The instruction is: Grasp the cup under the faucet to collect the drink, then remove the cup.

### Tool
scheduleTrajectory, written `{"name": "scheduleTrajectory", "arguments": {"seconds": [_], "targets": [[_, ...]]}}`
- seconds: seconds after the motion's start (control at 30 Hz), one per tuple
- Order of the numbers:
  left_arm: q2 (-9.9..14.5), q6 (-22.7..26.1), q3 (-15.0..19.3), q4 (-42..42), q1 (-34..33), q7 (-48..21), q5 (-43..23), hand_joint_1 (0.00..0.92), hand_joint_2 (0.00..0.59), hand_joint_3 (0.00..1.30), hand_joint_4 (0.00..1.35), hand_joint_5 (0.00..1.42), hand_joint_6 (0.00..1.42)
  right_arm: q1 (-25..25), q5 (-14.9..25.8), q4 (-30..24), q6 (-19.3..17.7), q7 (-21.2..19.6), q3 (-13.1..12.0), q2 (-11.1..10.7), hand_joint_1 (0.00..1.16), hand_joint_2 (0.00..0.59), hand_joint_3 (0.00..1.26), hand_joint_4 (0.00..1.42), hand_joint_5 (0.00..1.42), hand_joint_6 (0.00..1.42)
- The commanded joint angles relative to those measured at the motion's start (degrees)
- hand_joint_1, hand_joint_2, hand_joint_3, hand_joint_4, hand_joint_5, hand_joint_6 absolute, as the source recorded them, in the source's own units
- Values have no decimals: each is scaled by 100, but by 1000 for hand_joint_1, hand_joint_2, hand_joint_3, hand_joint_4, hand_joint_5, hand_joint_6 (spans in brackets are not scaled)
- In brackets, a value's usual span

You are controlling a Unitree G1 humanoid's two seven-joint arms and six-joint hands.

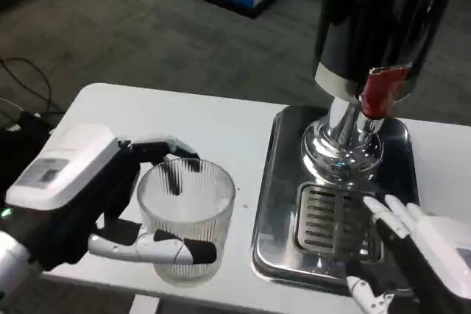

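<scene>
The left hand (pixel 81 189) sits at the left of the white table (pixel 221 130), wrapped around a clear ribbed glass cup (pixel 185 218): one finger crosses the near wall of the cup low down, and others curl over its far rim. The cup is upright above the tabletop, just left of the steel drip tray (pixel 272 182) and not yet on it. On the tray stands the drink dispenser (pixel 368 27), a dark body on a chrome pedestal, with a red tap handle (pixel 379 90) at its front. A slotted grate (pixel 331 218) lies in the tray below the tap. The right hand (pixel 416 248) is at the tray's near right corner, holding nothing, its fingers straight and spread over the grate's right edge.
</scene>
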Motion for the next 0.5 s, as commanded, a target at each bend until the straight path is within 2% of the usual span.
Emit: {"name": "scheduleTrajectory", "arguments": {"seconds": [0.03, 0.1, 0.27, 0.5], "targets": [[-27, 86, -373, 152, -507, 179, 191, 484, 38, 1017, 1153, 1295, 1424, -18, 446, -84, 152, 27, -402, -125, 398, 527, 74, 0, 0, 0], [-31, 119, -494, 238, -650, 209, 263, 484, 38, 1017, 1153, 1295, 1424, -7, 567, -118, 157, -22, -513, -179, 396, 527, 74, 0, 0, 0], [-93, 188, -889, 817, -1290, 398, 567, 484, 38, 1017, 1153, 1295, 1424, -31, 972, -61, 296, -75, -994, -356, 395, 526, 80, 0, 0, 0], [-196, 154, -1274, 1447, -1855, 833, 963, 484, 38, 1017, 1153, 1295, 1424, 15, 1515, -69, 393, -192, -1477, -613, 394, 526, 86, 0, 1, 0]]}}
